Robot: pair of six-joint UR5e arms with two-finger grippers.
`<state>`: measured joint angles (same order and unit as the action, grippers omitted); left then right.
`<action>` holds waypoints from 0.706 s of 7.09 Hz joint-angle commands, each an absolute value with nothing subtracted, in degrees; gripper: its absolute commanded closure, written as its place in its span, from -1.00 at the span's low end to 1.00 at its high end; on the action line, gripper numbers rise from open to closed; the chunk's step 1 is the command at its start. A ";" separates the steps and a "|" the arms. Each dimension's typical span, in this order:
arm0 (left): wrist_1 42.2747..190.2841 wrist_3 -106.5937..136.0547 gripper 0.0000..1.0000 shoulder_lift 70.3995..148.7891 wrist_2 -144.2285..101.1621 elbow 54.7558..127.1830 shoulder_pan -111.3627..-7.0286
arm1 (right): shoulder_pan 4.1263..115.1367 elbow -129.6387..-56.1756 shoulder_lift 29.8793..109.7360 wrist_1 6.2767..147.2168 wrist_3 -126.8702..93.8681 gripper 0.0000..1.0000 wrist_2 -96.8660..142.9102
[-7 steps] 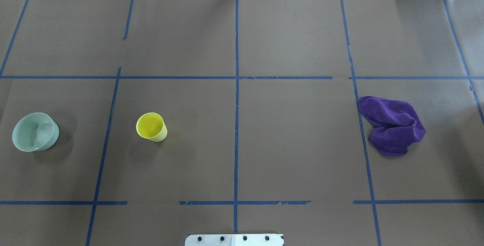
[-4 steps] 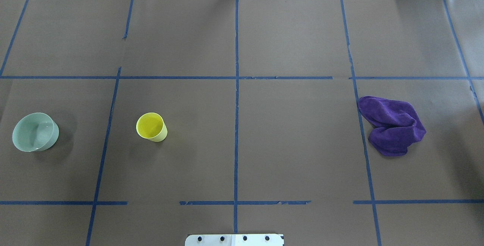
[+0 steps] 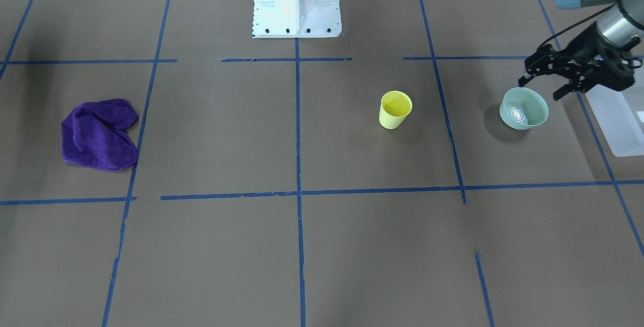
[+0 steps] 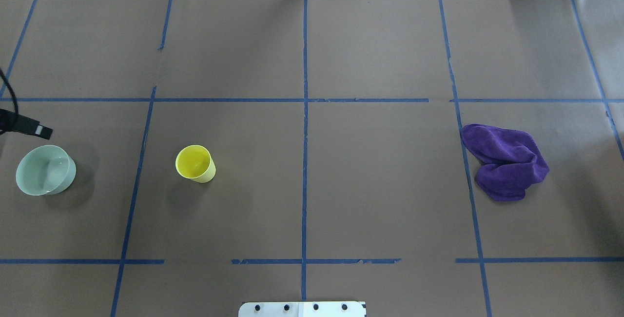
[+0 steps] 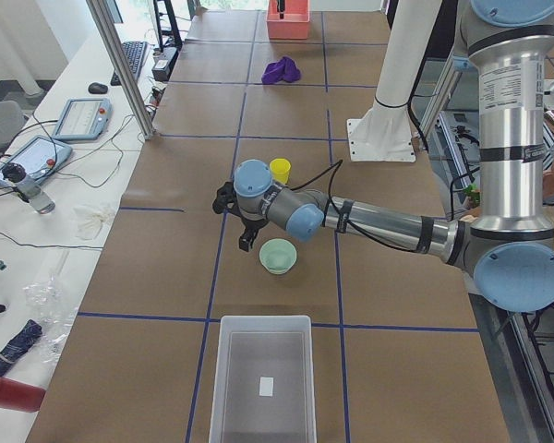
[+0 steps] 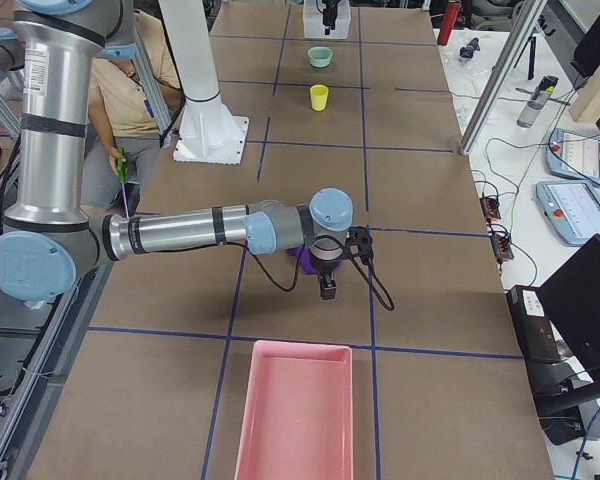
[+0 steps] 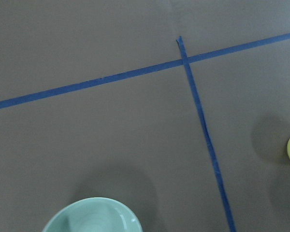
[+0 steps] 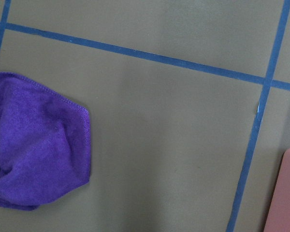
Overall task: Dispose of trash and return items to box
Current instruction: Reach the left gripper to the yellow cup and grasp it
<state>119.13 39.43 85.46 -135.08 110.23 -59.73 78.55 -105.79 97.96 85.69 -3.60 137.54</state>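
Note:
The yellow cup (image 3: 395, 109) stands upright on the brown table, also in the overhead view (image 4: 195, 163). The pale green bowl (image 3: 524, 108) stands to the cup's left in the overhead view (image 4: 45, 169). My left gripper (image 3: 541, 89) is open and empty, hovering well above the table near the bowl; one fingertip (image 4: 41, 131) shows overhead. The translucent box (image 3: 619, 120) sits beyond the bowl at the table's left end (image 5: 263, 388). The purple cloth (image 4: 504, 161) lies crumpled on the right. My right gripper (image 6: 327, 287) hangs beside the cloth; it is open.
A pink tray (image 6: 295, 410) sits at the table's right end, its corner in the right wrist view (image 8: 286, 193). The white robot base (image 3: 297, 0) stands at the table's near middle edge. Blue tape lines grid the brown paper.
My left gripper's finger and cable have come into the overhead view at the left edge, just beyond the bowl. Cup, bowl and cloth have not moved.

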 commanded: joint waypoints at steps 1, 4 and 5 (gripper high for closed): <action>119.97 57.50 -1.00 89.63 -130.53 112.24 -50.57 | 77.78 -105.91 97.74 85.17 -3.60 -1.00 137.55; 106.01 69.78 -1.00 102.32 -119.14 111.27 -41.60 | 77.78 -105.82 97.82 85.25 -3.69 -1.00 137.55; 101.30 69.79 -1.00 104.65 -115.96 111.10 -38.27 | 77.78 -105.65 97.82 85.25 -3.78 -1.00 137.55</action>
